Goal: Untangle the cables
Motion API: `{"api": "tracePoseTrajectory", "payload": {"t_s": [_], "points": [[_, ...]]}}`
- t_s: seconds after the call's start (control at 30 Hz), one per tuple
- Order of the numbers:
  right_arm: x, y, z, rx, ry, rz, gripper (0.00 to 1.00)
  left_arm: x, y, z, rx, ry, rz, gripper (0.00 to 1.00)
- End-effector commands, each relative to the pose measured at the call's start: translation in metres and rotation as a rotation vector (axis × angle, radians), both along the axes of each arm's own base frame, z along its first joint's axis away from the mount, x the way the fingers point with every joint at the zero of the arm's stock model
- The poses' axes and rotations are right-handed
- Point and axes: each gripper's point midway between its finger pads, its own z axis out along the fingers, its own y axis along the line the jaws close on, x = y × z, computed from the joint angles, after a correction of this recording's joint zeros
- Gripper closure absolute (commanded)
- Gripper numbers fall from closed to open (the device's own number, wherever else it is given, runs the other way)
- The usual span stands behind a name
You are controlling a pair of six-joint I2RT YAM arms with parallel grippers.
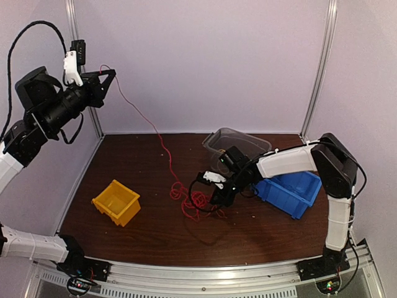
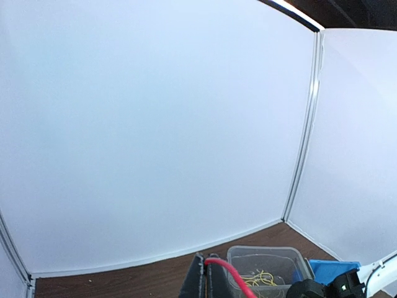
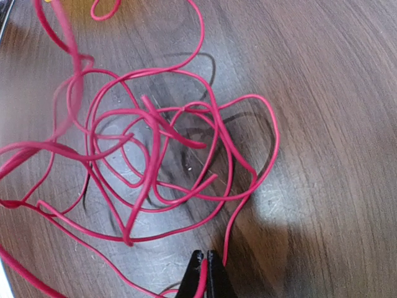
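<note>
A red cable runs from my left gripper, raised high at the back left, down to a tangled red pile on the table's middle. The left gripper is shut on the red cable. My right gripper is low on the table beside the pile. In the right wrist view it is shut on a red strand, with the looped red tangle lying just ahead. Yellow cable lies in the clear bin. No blue cable shows.
A clear plastic bin stands at the back right, also in the left wrist view. A blue bin sits at the right under my right arm. A yellow bin sits at the front left. White walls enclose the table.
</note>
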Motion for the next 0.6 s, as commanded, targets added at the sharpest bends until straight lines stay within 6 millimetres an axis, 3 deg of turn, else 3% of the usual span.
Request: {"api": "tracePoseTrajectory", "payload": {"t_s": [0.0, 0.1, 0.2, 0.3, 0.43, 0.57], "points": [[0.008, -0.005, 0.008, 0.002, -0.037, -0.026, 1.0, -0.013, 0.03, 0.036, -0.001, -0.097, 0.098, 1.0], [0.005, -0.001, 0.02, 0.026, -0.041, 0.007, 0.96, -0.013, 0.025, 0.031, -0.007, -0.083, 0.071, 1.0], [-0.027, 0.011, 0.077, 0.205, -0.054, 0.187, 0.69, -0.011, 0.008, 0.015, -0.011, -0.047, -0.003, 1.0], [-0.034, 0.015, 0.122, 0.283, -0.175, 0.233, 0.45, -0.009, -0.004, -0.002, -0.01, -0.02, -0.055, 1.0], [-0.023, 0.021, 0.14, 0.237, -0.216, 0.253, 0.39, -0.006, -0.011, -0.01, -0.01, -0.002, -0.075, 1.0], [-0.013, 0.044, 0.145, 0.261, -0.219, 0.247, 0.36, -0.006, -0.022, -0.01, -0.03, 0.004, -0.132, 1.0]]}}
